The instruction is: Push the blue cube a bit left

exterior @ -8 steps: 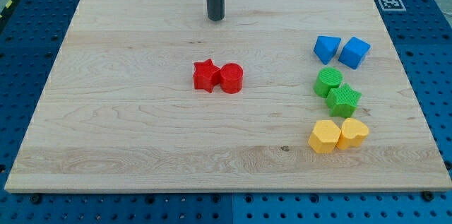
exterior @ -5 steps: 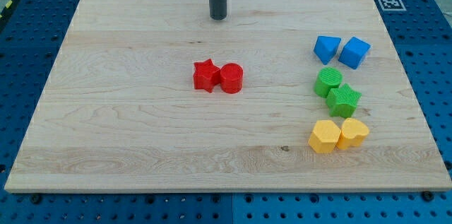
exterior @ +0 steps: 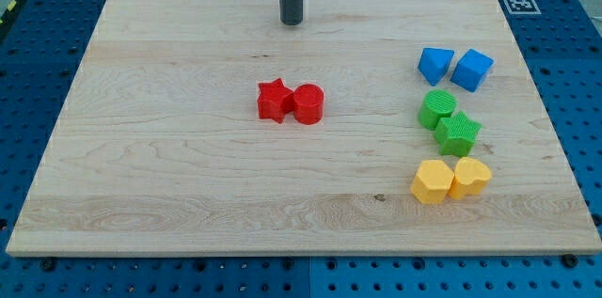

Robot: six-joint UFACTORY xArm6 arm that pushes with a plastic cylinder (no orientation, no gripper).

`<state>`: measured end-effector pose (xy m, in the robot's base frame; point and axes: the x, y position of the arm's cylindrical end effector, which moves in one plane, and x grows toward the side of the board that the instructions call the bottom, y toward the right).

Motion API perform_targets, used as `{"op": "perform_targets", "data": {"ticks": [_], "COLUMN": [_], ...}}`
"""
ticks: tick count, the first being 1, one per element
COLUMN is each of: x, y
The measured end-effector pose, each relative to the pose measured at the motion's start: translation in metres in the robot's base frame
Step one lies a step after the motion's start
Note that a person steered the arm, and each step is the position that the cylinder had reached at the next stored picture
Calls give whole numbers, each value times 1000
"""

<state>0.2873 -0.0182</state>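
The blue cube (exterior: pixel 472 70) sits at the view's right, touching a blue wedge-shaped block (exterior: pixel 435 64) on its left. My tip (exterior: pixel 292 22) is near the view's top centre, far to the left of and above the blue cube, touching no block.
A red star (exterior: pixel 274 101) and a red cylinder (exterior: pixel 308 104) touch near the board's middle. Below the blue pair lie a green round block (exterior: pixel 437 108) and a green star (exterior: pixel 458 133), then a yellow hexagon (exterior: pixel 433 182) and a yellow heart (exterior: pixel 470 177). A marker tag (exterior: pixel 518 2) is at the top right.
My tip has shifted slightly to the right. No block has moved.
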Motion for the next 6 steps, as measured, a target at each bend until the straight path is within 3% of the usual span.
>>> {"op": "perform_targets", "data": {"ticks": [3,5,6], "x": [-5,24,42], "y": [32,210,213]}}
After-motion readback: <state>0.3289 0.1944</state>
